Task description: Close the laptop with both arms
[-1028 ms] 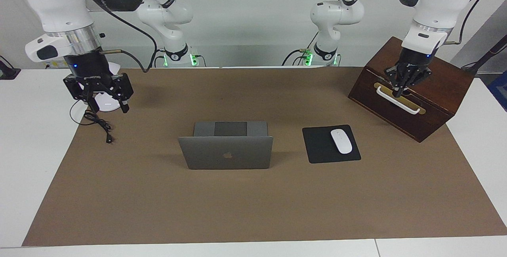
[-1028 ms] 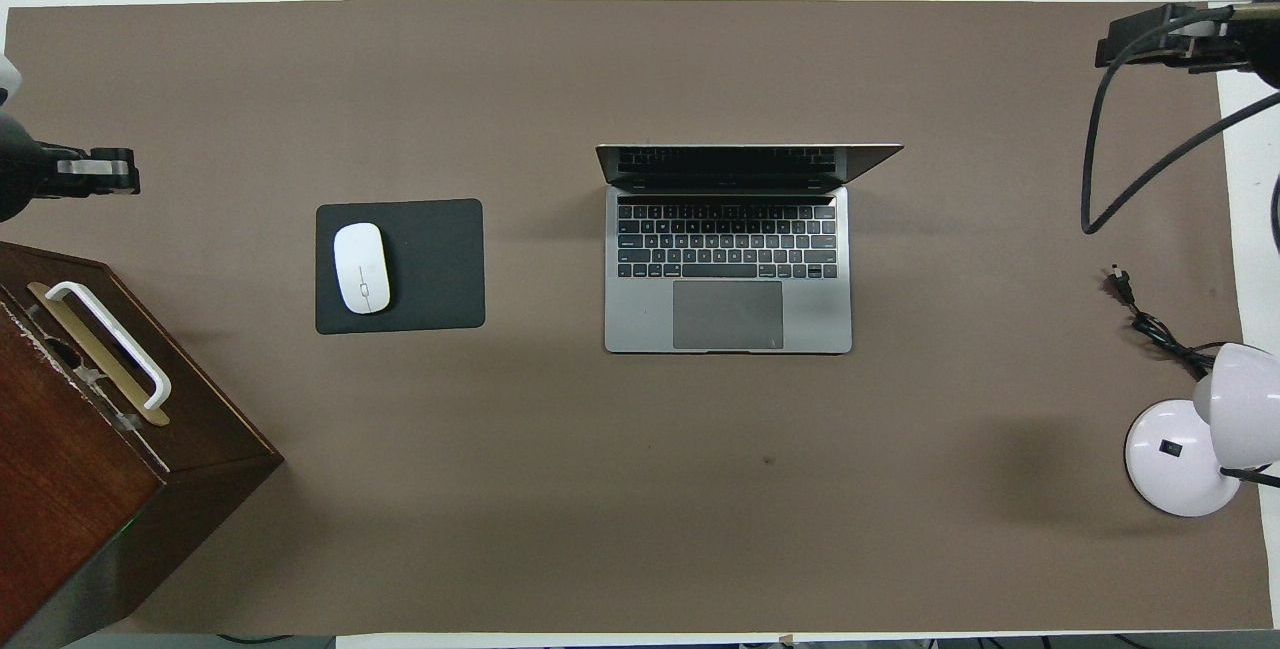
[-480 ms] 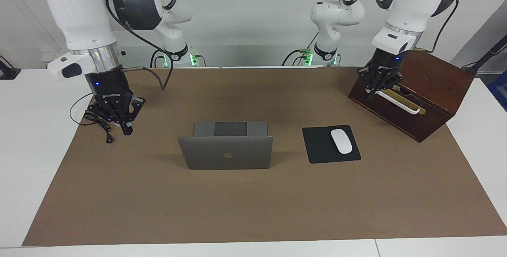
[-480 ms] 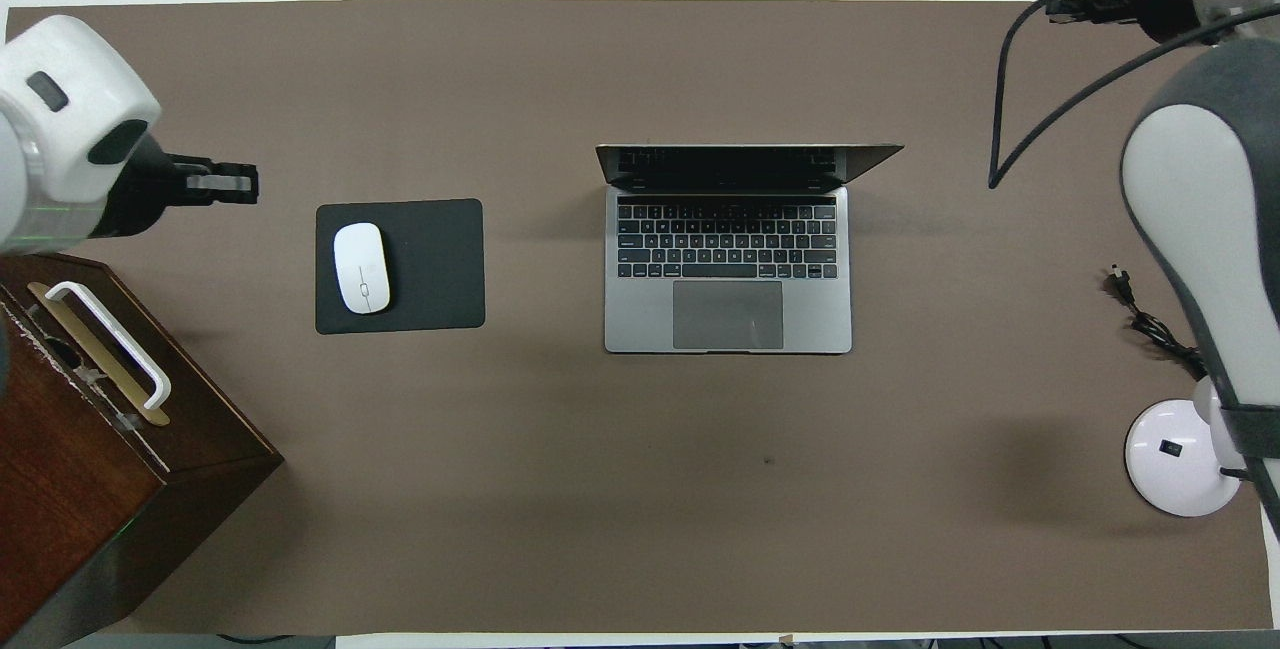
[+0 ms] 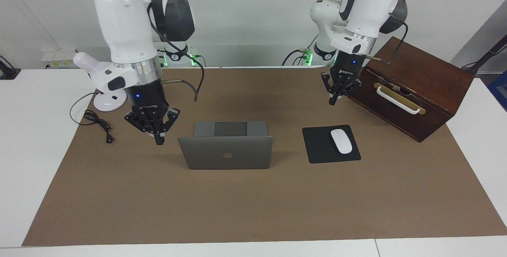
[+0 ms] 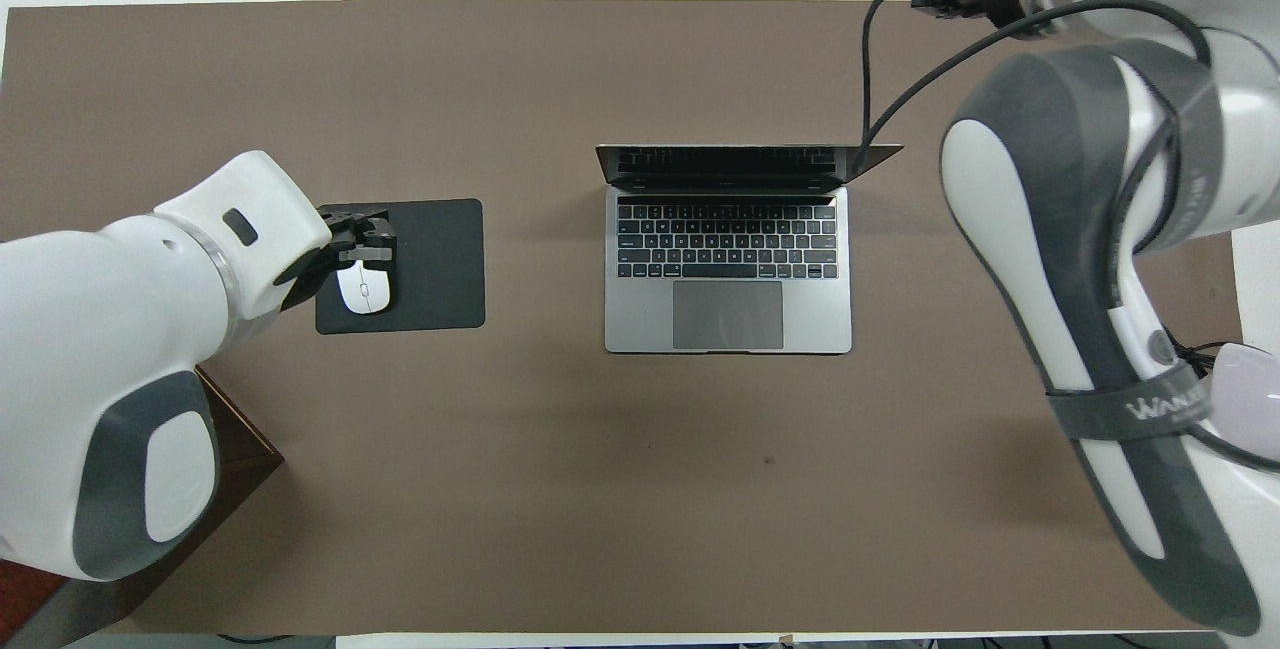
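The silver-grey laptop [image 5: 225,152] stands open in the middle of the brown mat, its lid upright with the logo facing away from the robots. Its keyboard shows in the overhead view [image 6: 728,269]. My right gripper [image 5: 158,140] hangs shut and empty, pointing down over the mat just beside the laptop toward the right arm's end. In the overhead view it shows at the top right. My left gripper [image 5: 333,99] is shut and empty, raised over the mousepad. In the overhead view [image 6: 378,245] it covers part of the mouse.
A black mousepad [image 5: 317,146] with a white mouse [image 5: 341,141] lies beside the laptop toward the left arm's end. A dark wooden box [image 5: 420,79] with a white handle stands past it. A white lamp base [image 5: 109,101] and a black cable [image 5: 97,124] are at the right arm's end.
Both arms have swung in from the table's ends toward the laptop. The right gripper's fingers closed. The left gripper moved toward the mousepad. The laptop has not moved.
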Motion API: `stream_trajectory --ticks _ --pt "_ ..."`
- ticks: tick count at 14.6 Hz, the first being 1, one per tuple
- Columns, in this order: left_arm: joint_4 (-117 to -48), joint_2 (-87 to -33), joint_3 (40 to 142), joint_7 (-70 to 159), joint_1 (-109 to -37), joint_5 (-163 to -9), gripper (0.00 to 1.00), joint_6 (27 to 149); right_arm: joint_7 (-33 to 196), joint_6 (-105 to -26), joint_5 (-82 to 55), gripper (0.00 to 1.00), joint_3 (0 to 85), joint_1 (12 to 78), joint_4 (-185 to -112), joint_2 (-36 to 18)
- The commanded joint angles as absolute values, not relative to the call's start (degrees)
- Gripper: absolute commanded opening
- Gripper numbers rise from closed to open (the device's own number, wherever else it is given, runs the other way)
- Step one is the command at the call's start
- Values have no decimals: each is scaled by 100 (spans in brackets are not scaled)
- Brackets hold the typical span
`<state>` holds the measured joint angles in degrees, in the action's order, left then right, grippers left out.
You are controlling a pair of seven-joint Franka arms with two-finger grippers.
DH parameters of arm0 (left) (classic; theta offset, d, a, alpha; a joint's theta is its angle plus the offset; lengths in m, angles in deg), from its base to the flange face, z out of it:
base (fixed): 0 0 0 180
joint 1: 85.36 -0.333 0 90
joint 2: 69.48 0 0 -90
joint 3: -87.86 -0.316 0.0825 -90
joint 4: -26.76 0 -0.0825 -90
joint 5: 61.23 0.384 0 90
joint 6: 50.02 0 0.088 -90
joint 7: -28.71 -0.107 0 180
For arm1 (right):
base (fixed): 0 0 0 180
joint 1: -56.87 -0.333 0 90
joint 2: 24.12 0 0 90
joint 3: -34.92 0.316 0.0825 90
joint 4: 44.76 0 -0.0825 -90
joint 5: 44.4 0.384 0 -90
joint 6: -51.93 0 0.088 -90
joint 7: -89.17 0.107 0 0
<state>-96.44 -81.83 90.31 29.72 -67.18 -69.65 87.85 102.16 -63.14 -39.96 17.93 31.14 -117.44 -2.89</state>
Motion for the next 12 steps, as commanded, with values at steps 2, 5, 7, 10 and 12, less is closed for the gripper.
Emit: stream_trajectory --ticks 2,5,7,10,12 --pt "-10410 -8521 8945 2967 -6252 -7081 0 9735 10279 -6163 -3535 0 1014 2348 -11516 119" --pt "-10814 -8486 8945 2967 -5892 -7081 0 10586 10419 -5934 -3245 0 944 2155 -11350 417" --pt "-11043 -8407 8945 2993 -5664 -7081 0 11114 10726 -5916 -3122 0 725 1909 -11192 619" --pt "-11324 -8249 8936 3046 -5382 -7081 0 11730 10745 -5802 -2902 0 532 1698 -11156 734" --pt "-11474 -7986 8936 3064 -5154 -7081 0 12292 10754 -5680 -2832 0 294 1469 -11156 875"
